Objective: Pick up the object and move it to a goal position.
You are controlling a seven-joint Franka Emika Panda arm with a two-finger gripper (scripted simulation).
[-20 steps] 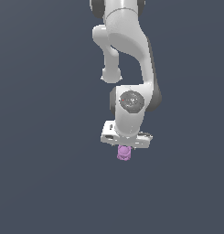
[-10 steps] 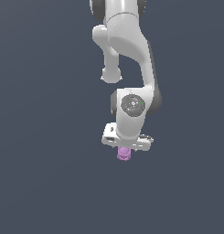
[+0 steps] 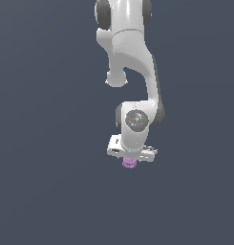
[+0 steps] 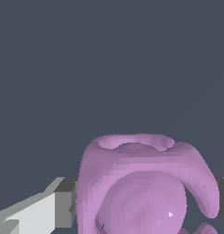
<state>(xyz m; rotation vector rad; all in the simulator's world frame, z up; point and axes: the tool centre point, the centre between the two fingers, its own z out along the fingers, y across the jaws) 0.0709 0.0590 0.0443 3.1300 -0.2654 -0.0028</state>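
Slippage is the main worry here, as I judge it: the object (image 3: 129, 163), a small pinkish-purple lump, sits at the very bottom of the white arm (image 3: 132, 62), poking out at six o'clock below the hand (image 3: 130, 160), and only its upper part seems to be caught. In the wrist view the object (image 4: 141, 183) fills the lower half of the picture, with a shallow rimmed hollow on its far end and a rounded bulge facing the camera, and a grey-and-white finger (image 4: 54, 205) lies against its flank at about eight o'clock; a dark sliver at about three o'clock looks like the opposite finger. So the hand appears to be pinching the object from both sides. Because the surface is lumpy and curved, contact is probably on a few high spots, and a quick swing or a sudden stop could twist it between the pads or let it drop. No table and no goal marker can be seen in either view, only flat dark grey background, so I cannot tell how high the object hangs or how far it has to travel. A slow, steady carry with the grip force held constant seems the safer course.
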